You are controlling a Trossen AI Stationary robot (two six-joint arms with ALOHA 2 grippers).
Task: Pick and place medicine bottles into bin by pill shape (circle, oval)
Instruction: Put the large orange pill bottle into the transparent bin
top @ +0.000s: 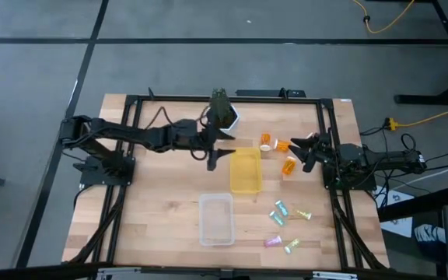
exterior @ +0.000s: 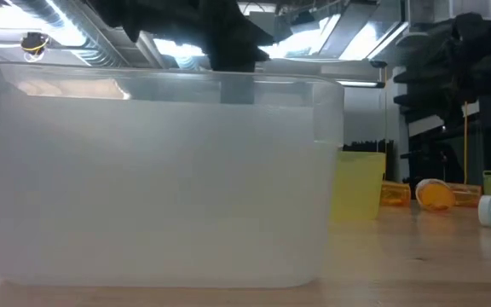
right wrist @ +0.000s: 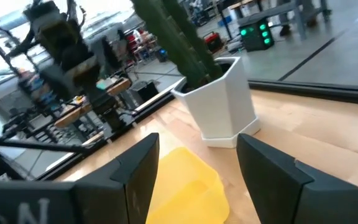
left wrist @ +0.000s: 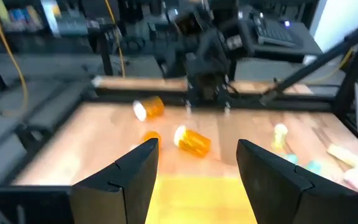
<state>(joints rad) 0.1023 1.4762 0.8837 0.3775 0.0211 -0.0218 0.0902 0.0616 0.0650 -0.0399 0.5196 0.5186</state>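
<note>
- Table (top: 162, 225): clear bin (top: 216, 218) near the front, yellow bin (top: 245, 171) mid-table.
- My left gripper (top: 213, 159) hangs beside the yellow bin, jaws spread, empty.
- My right gripper (top: 302, 148) hovers above the table, beside the orange medicine bottles (top: 289, 166), jaws spread, empty.
- Pale medicine bottles (top: 280, 210) lie scattered right of the clear bin.
- Judgement: the bottles are light, stiff and slick, and will roll; pinch mid-barrel, across the width.

Pale, smooth wood-grain bench (top: 154, 202). Frosted, translucent plastic bin (top: 216, 218), matt. Translucent yellow plastic bin (top: 245, 171), slightly glossy. Shiny translucent orange plastic bottles (top: 289, 165) with white caps. Smooth white plant pot (right wrist: 224, 102). Matt black tool fingers (left wrist: 126, 177).
</note>
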